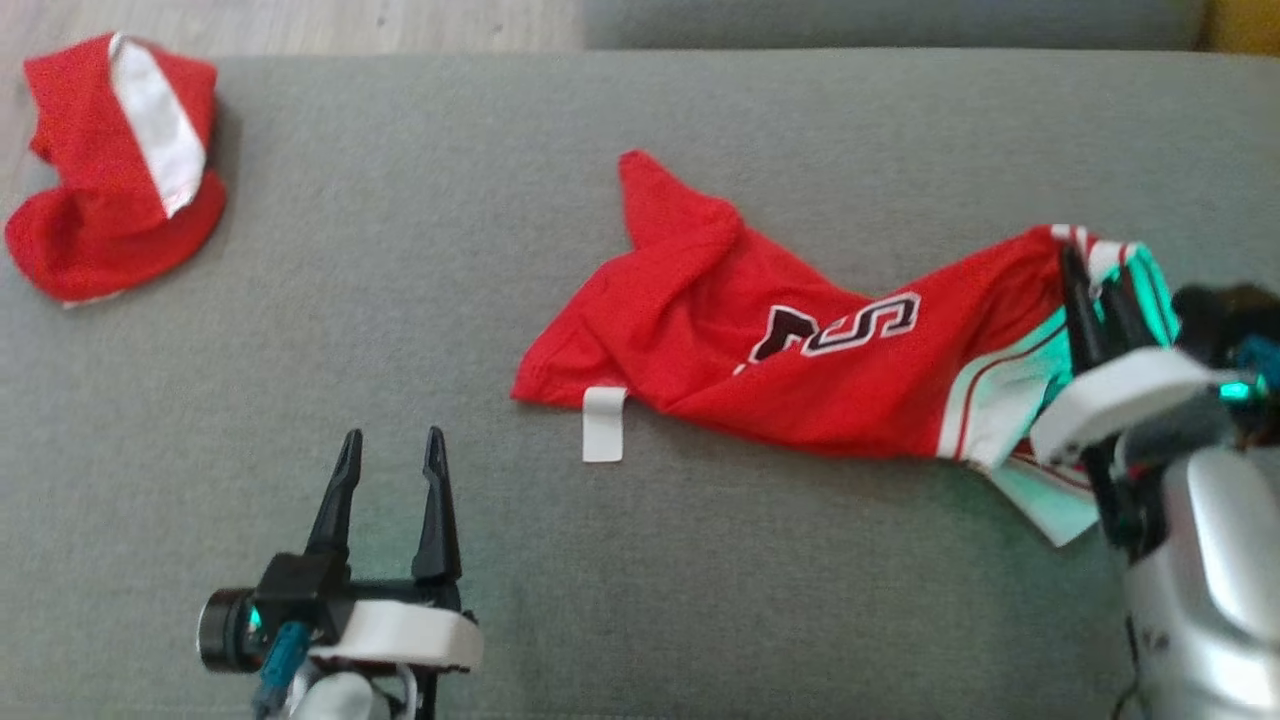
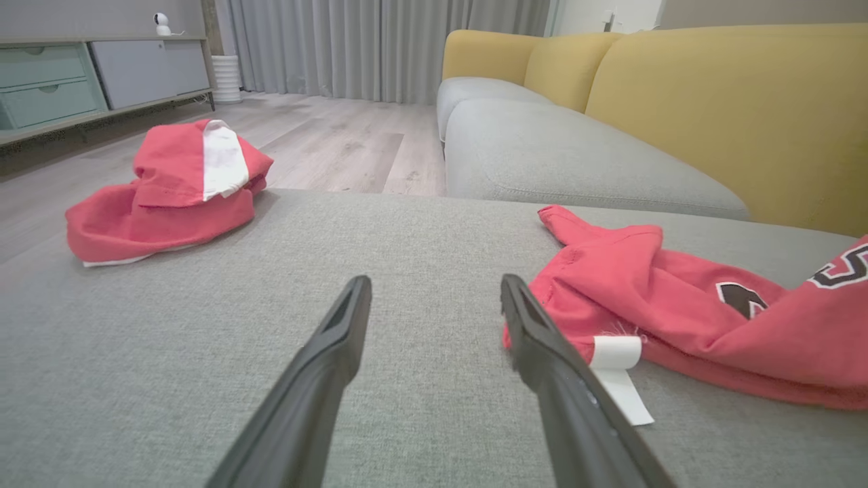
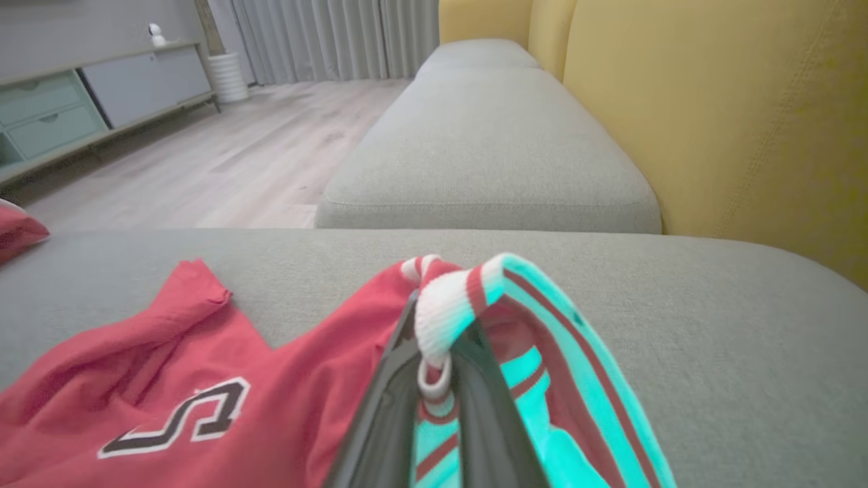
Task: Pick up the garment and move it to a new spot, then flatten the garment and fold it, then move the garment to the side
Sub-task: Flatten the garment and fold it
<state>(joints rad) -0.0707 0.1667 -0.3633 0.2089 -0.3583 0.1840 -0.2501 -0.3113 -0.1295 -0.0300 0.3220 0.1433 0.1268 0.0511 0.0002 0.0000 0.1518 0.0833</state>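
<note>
The garment [image 1: 780, 345] is a red jersey with black-and-white lettering and a white striped band, lying crumpled across the grey cushion [image 1: 500, 200]. A white label [image 1: 604, 423] sticks out at its left end. My right gripper [image 1: 1095, 275] is shut on the striped band at the garment's right end, and the band [image 3: 444, 305] drapes over the closed fingers in the right wrist view. My left gripper [image 1: 392, 450] is open near the front edge, left of the garment; in the left wrist view the garment [image 2: 678, 312] lies just right of its fingers [image 2: 536, 339].
A second red and white garment [image 1: 115, 170] lies bunched at the cushion's far left corner. Another grey cushion [image 3: 488, 142] and a yellow sofa back [image 3: 719, 115] lie beyond. Wooden floor [image 2: 325, 142] and a low cabinet [image 2: 88, 74] are further off.
</note>
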